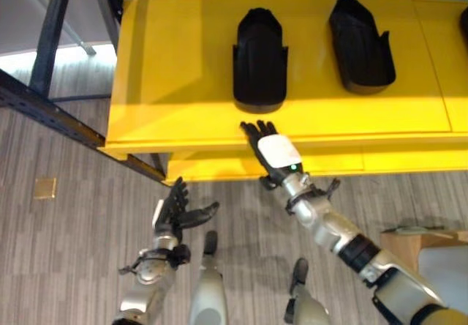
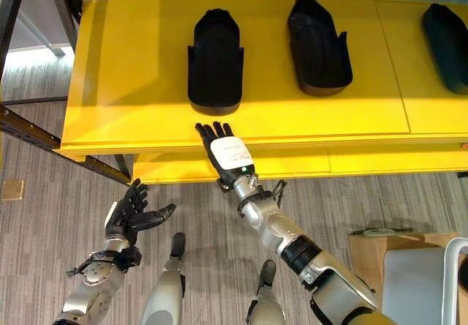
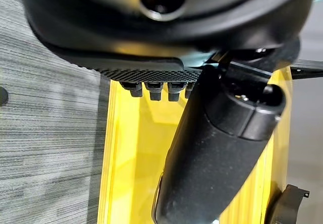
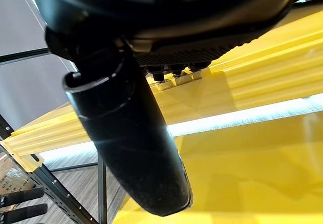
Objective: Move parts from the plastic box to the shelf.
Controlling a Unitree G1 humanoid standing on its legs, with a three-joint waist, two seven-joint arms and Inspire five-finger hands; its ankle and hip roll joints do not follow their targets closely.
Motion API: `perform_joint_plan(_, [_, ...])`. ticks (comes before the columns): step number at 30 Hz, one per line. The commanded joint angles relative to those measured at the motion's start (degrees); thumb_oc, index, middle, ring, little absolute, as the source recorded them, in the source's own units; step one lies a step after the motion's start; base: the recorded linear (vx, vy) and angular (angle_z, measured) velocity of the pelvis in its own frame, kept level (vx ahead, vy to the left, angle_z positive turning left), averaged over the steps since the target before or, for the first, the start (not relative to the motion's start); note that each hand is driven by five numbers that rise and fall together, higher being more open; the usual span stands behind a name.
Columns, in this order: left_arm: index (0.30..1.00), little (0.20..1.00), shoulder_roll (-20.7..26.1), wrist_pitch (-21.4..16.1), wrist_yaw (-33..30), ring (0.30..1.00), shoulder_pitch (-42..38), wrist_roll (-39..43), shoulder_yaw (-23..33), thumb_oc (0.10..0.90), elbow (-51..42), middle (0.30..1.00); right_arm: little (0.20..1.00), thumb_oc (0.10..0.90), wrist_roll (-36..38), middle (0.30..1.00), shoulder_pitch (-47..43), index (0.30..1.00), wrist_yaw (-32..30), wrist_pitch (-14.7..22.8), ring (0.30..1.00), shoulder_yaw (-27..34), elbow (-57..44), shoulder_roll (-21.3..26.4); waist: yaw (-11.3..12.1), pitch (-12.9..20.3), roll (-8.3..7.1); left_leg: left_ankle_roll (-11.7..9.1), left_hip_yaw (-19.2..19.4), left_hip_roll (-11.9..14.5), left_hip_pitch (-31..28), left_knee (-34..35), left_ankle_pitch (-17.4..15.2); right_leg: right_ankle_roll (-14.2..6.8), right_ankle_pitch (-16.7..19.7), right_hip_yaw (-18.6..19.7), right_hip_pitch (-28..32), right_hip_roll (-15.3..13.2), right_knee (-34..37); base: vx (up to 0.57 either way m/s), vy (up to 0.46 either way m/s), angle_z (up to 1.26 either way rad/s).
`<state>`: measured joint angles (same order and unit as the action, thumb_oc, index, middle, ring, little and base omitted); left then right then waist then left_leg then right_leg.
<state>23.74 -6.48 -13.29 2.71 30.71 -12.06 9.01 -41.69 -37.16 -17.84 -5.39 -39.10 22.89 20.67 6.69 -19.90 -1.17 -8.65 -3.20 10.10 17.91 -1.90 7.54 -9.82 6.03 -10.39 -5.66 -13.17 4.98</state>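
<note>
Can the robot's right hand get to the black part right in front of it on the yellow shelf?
Probably yes. The right hand is open at the yellow shelf's front edge, fingers pointing at the nearest black part, with only bare shelf between them. The left hand hangs lower, over the floor.

yellow shelf (image 2: 131, 83) bearing black parts (image 2: 214, 61)

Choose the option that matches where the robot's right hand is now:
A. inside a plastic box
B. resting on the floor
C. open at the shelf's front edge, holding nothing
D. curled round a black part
C: the right hand lies with straight fingers at the yellow shelf's front edge, just short of the nearest black part, holding nothing.
</note>
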Motion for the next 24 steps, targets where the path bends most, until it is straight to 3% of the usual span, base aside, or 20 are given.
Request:
perform_joint_plan(1, [1.000,1.000,1.3,-6.4,-0.7,1.000,-2.5,-0.9,-0.8,0.900,-4.0,1.000,1.000,0.900,1.1,1.000,-6.6,1.000,-4.2,0.6,1.000,2.2,-1.2,-0.8,0.4,1.4,-0.29,6.3,4.0,-3.5,0.4,-2.7,-3.2,1.7,-4.8,1.8,-0.1,-1.2,-6.1,0.00,0.000,0.00])
perform_joint_plan(24, [1.000,1.000,1.1,-7.0,-1.1,1.000,-2.7,-0.1,-0.8,0.900,-4.1,1.000,1.000,0.900,3.6,1.000,-8.0,1.000,-6.2,-1.2,1.000,3.6,6.4,-0.7,0.7,0.2,0.68,6.3,4.1,-3.9,1.7,-3.0,-3.4,1.7,-4.8,1.9,-1.4,-1.3,-6.6,0.00,0.000,0.00])
